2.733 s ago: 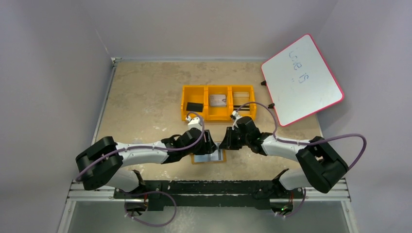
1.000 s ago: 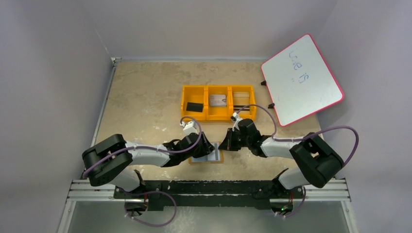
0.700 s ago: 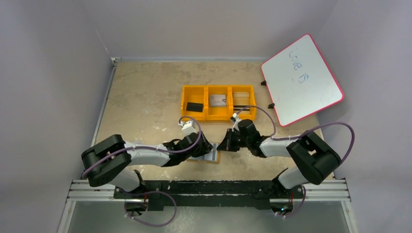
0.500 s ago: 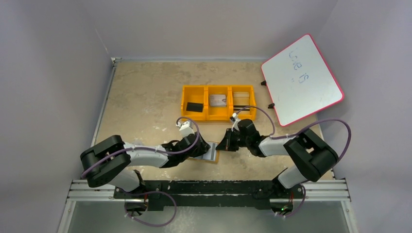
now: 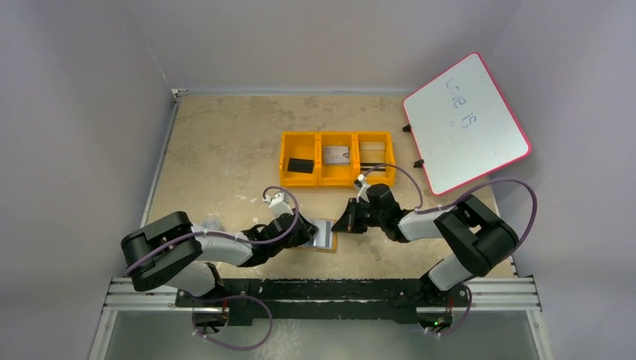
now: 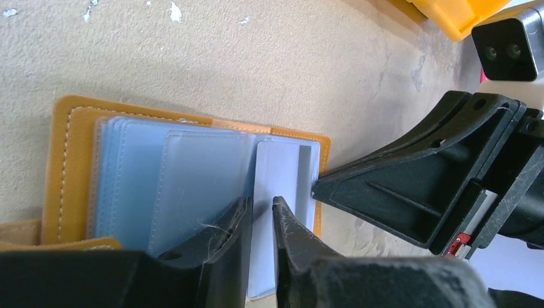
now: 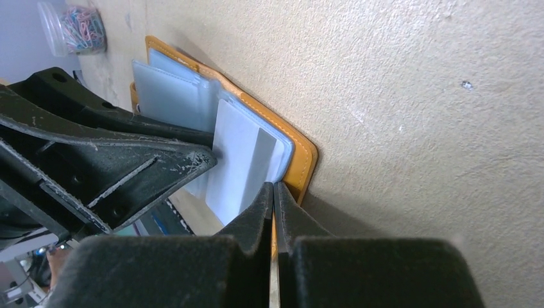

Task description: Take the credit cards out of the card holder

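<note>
The card holder (image 5: 328, 245) lies open on the table, tan with pale blue-grey pockets (image 6: 186, 179). A pale credit card (image 6: 282, 173) with a grey stripe sticks out of its right pocket and also shows in the right wrist view (image 7: 240, 160). My left gripper (image 6: 260, 204) sits over the card's left edge with its jaws a narrow gap apart; the card shows through the gap. It also shows in the top view (image 5: 309, 231). My right gripper (image 7: 274, 187) is shut on the holder's tan right edge (image 7: 301, 163) and shows in the top view (image 5: 343, 224).
An orange three-compartment tray (image 5: 337, 180) stands behind the grippers, with a black block (image 5: 300, 164) on the left and cards (image 5: 337, 154) in the other compartments. A red-rimmed whiteboard (image 5: 465, 124) leans at the back right. A jar of paper clips (image 7: 70, 29) stands left of the holder.
My left arm has drawn back to the left and its wrist has turned. The holder and the card have slid a little to the left. My right gripper has followed them slightly left.
</note>
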Controlling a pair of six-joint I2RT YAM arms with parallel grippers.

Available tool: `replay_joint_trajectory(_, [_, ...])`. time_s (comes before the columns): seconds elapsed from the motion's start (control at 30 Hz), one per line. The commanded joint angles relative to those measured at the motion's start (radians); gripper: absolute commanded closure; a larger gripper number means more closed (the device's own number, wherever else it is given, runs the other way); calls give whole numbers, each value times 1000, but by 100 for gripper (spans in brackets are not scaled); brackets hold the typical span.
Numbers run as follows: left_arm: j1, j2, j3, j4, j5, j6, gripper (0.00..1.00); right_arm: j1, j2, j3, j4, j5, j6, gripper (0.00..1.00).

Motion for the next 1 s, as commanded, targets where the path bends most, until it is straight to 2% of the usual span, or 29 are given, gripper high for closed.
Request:
replay_joint_trajectory(0.0, [-10, -17, -22, 83, 69, -17, 85, 24, 54, -19, -77, 6, -18, 100])
replay_joint_trajectory(0.07, [-9, -22, -25, 101, 75, -10, 91, 24, 57, -17, -82, 6, -20, 100])
replay_joint_trajectory(0.3, [-10, -52, -56, 163, 71, 4, 100, 23, 58, -13, -83, 8, -20, 100])
replay_joint_trajectory(0.5, [-9, -91, -66, 154, 56, 24, 100, 23, 52, -11, -93, 10, -23, 100])
replay_joint_trajectory(0.77, [-9, -139, -35, -20, -1, 63, 100, 23, 11, -13, -127, 39, -20, 100])
replay_joint_trajectory(0.97, [-9, -146, -32, -71, -13, 66, 100, 23, 1, -10, -141, 55, -15, 100])
